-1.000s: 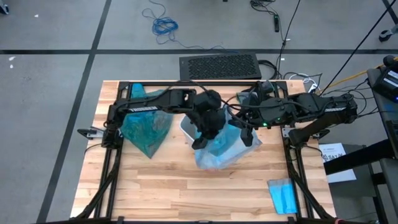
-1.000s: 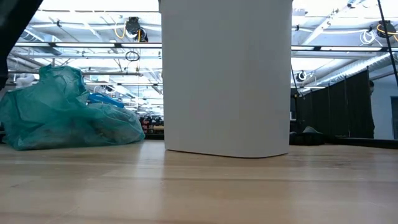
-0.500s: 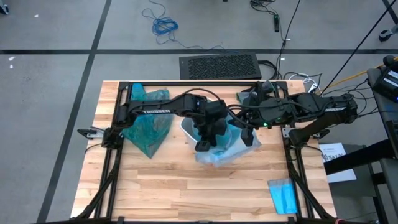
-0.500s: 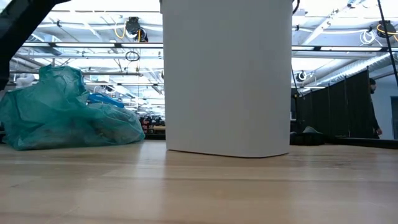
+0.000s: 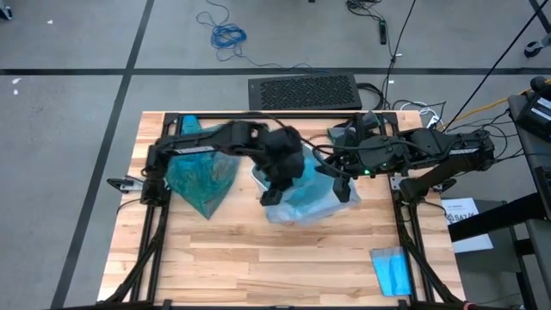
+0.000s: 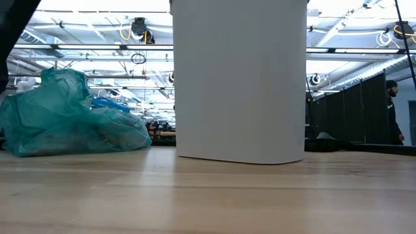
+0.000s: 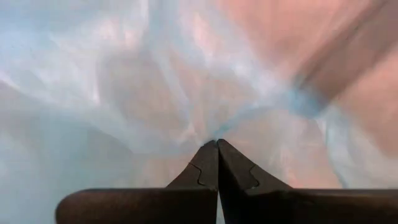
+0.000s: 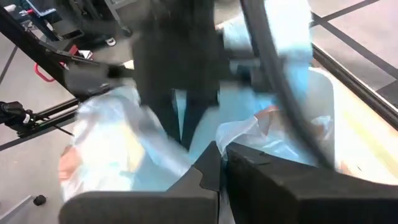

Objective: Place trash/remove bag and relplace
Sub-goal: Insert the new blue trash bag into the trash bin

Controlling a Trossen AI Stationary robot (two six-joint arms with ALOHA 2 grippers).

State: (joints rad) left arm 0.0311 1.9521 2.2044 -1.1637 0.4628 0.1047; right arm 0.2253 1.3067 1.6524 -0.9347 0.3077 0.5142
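Note:
A pale sky-blue plastic bag (image 5: 303,196) is draped over the white bin (image 6: 239,81) at the table's middle; a bit of the bin's rim (image 5: 256,176) shows. My left gripper (image 5: 271,196) is shut on this plastic at the bin's near left side. My right gripper (image 5: 344,188) is shut on it at the bin's right side. The teal-green bag (image 5: 202,176), bunched and full, lies on its side on the table to the left, also in the low view (image 6: 65,120). No loose trash is in view. My left gripper (image 7: 217,144) pinches a gathered fold of the pale blue plastic (image 7: 214,130) between its two fingertips, coming from above and pointing down. Creases in the plastic run in toward the fingertips. My right gripper (image 8: 219,149) pinches the pale plastic at the bag's right edge (image 8: 239,132) between its two fingers, reaching about level from the table's right side. The fingers themselves hide the exact place of contact.
A small flat folded blue sheet (image 5: 392,271) lies at the near right corner. Black frame rails (image 5: 155,224) run along the table's left and right sides. A dark grille (image 5: 303,90) stands behind the far edge. People show far off in the room (image 6: 392,110).
My left gripper, still shut on the pale plastic, has swung a little toward the table's right and then back toward the left. The pale bag now lies wider over the bin's near side. My right gripper has kept its hold.

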